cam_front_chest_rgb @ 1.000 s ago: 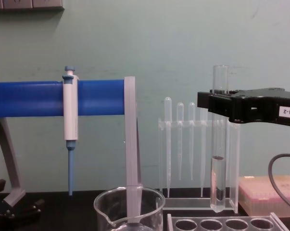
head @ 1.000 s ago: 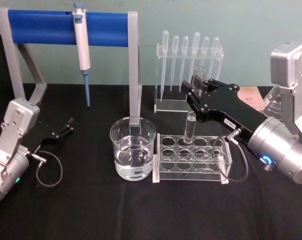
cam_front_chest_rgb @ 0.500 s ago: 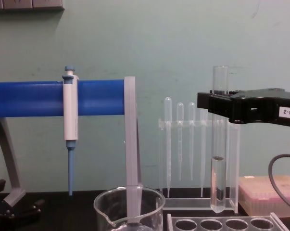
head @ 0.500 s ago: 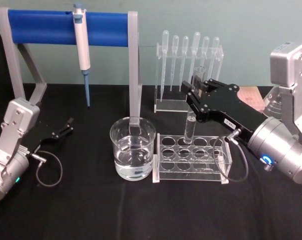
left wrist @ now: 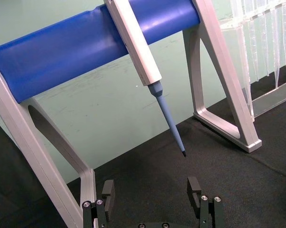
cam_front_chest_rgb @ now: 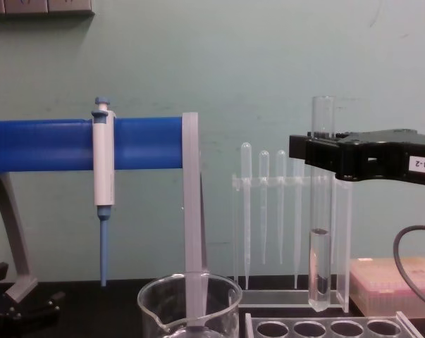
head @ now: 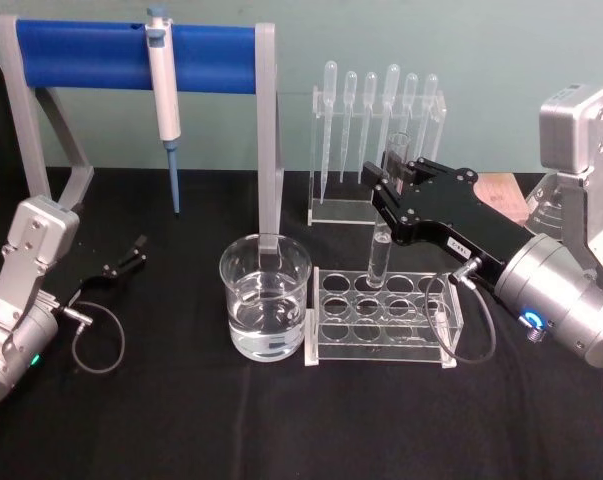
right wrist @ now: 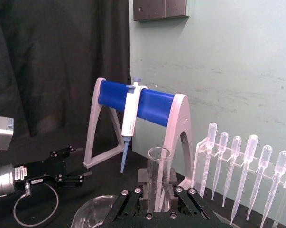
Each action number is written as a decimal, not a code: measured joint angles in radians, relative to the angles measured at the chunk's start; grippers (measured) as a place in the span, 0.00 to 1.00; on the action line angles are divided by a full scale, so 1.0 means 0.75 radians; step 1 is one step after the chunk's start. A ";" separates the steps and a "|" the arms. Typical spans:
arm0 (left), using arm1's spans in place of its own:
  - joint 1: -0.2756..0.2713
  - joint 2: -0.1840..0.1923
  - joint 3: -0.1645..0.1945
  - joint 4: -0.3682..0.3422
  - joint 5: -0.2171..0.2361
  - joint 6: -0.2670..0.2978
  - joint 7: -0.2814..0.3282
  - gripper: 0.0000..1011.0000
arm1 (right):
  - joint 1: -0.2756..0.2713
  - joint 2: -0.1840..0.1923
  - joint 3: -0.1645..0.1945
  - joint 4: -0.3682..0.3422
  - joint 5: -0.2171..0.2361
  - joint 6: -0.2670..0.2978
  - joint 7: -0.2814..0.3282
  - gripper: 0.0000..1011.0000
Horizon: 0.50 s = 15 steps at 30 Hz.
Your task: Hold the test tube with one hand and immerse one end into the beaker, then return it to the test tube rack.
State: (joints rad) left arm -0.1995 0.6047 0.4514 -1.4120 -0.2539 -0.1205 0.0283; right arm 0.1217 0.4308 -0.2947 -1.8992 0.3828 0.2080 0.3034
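**A:** Head view first. Where is the clear glass test tube [head: 380, 255]?
**B:** It stands upright in the black right claw [head: 386, 185], which is clamped on its upper part. Its rounded end hangs over the back row of the clear plastic rack [head: 381, 325] with round holes, on the black counter [head: 181, 420].
**A:** And the wide clear glass beaker [head: 266, 300]?
**B:** It is just beside the rack, on the robot's left of it, with clear liquid inside. The test tube is apart from it. The left claw [head: 133, 253] sits low at the counter's far left, well apart from all that.
**A:** Left wrist view?
**B:** The left claw's [left wrist: 151, 190] fingers stand apart with nothing between them. Beyond them the white-and-blue pipettor [left wrist: 138, 52] hangs on the grey stand with a blue bar [left wrist: 62, 52].
**A:** Right wrist view?
**B:** The test tube's open rim rises from between the right claw's fingers, which press it on both sides. A row of thin plastic pipettes [right wrist: 247, 166] stands behind.
**A:** Chest view?
**B:** Seen side-on, the test tube [cam_front_chest_rgb: 321, 232] is plumb, with its rim above the claw and some clear liquid in its lower part. Its rounded end is just above the rack's holes, not touching. The beaker [cam_front_chest_rgb: 191, 303] stands to the left, and the tube is outside it.
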 joint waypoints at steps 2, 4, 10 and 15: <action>0.000 0.000 0.000 0.000 0.000 0.000 0.000 0.99 | 0.000 0.000 0.000 0.000 0.000 0.000 0.000 0.22; 0.000 0.000 0.000 0.000 0.000 0.000 0.000 0.99 | 0.000 0.000 0.000 0.000 0.000 0.000 0.000 0.22; 0.000 0.000 0.000 0.000 0.000 0.000 0.000 0.99 | 0.000 0.000 0.000 0.000 0.000 0.000 0.000 0.23; 0.000 0.000 0.000 0.000 0.000 0.000 0.000 0.99 | 0.000 0.000 0.000 0.000 0.000 0.000 0.000 0.23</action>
State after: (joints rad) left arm -0.1995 0.6046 0.4514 -1.4119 -0.2539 -0.1205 0.0283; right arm 0.1218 0.4308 -0.2947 -1.8992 0.3828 0.2080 0.3034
